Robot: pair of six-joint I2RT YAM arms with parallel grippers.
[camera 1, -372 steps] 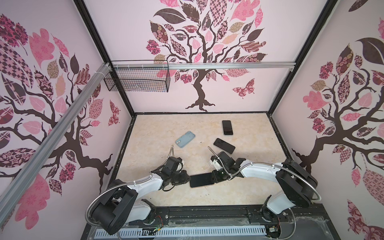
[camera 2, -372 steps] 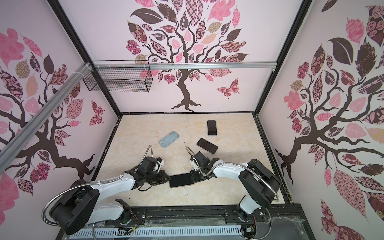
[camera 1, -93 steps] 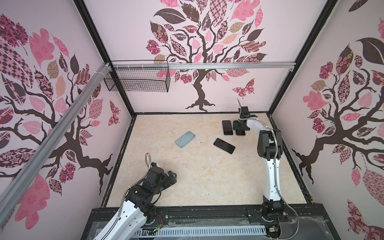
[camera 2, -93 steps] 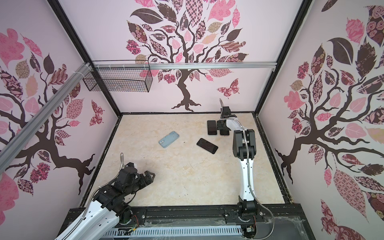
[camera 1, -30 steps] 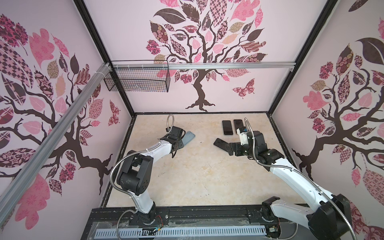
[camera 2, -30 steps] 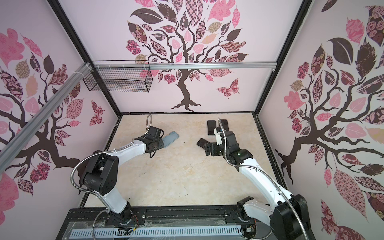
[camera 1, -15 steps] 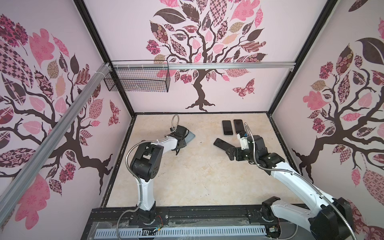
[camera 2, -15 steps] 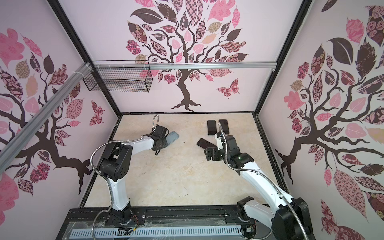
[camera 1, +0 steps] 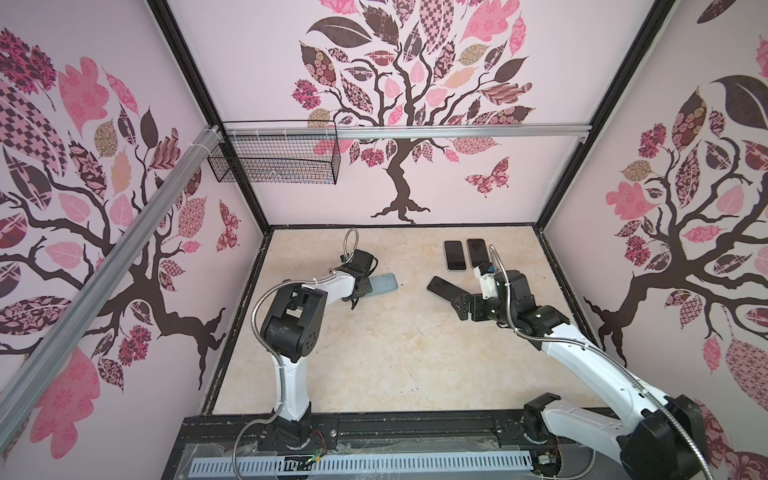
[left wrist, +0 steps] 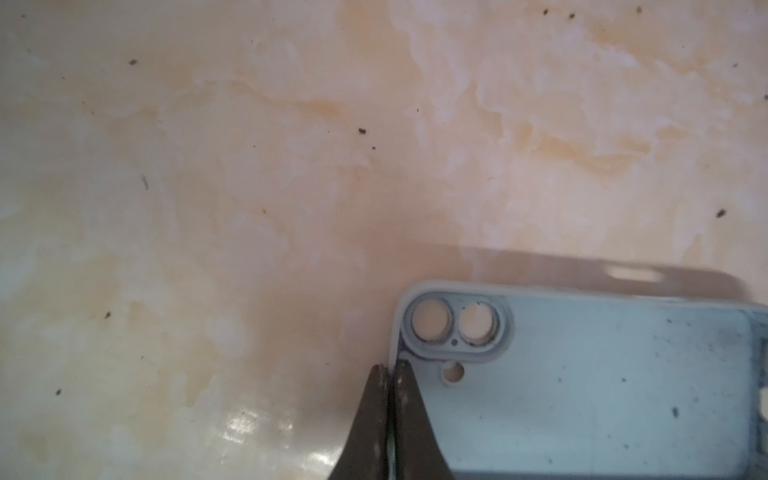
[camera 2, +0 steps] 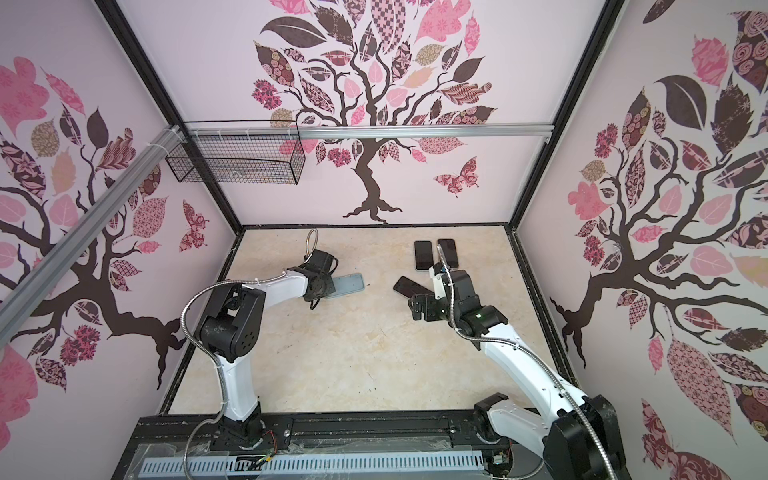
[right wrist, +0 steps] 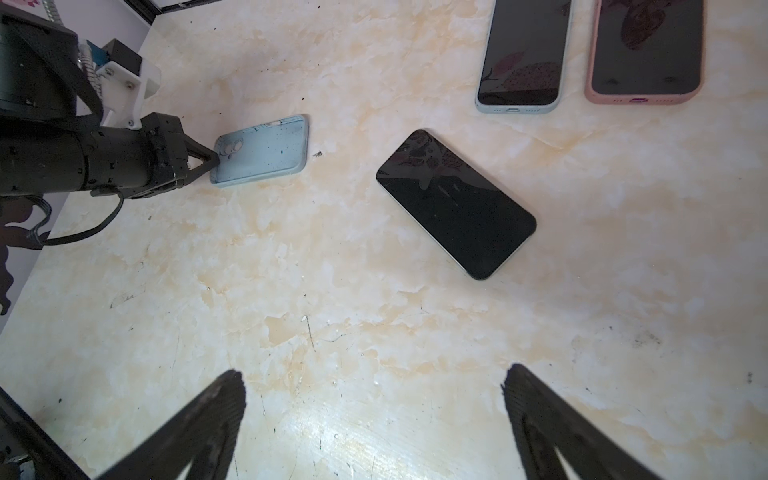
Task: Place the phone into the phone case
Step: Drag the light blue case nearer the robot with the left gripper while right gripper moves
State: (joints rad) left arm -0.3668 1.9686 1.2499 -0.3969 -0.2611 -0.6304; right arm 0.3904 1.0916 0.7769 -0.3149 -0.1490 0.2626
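Note:
The light blue phone case (camera 1: 383, 284) (camera 2: 350, 285) lies hollow side up at mid-left of the table. My left gripper (left wrist: 390, 368) (right wrist: 214, 160) is shut on the rim of its short end, beside the camera cut-outs, with one finger inside the case (left wrist: 602, 395) and one outside. The bare black phone (camera 1: 441, 287) (right wrist: 455, 203) lies screen up and slanted at mid-right. My right gripper (right wrist: 374, 374) (camera 1: 460, 304) hangs open just in front of the phone's near end, with nothing between its fingers.
Two more phones lie side by side at the back right, one in a light blue case (right wrist: 523, 54) and one in a pink case (right wrist: 646, 50). A wire basket (camera 1: 274, 158) hangs on the back-left wall. Walls close the table on three sides.
My left gripper's jaws have closed onto the case's rim. The right gripper has risen, moved toward the back and opened wide beside the black phone.

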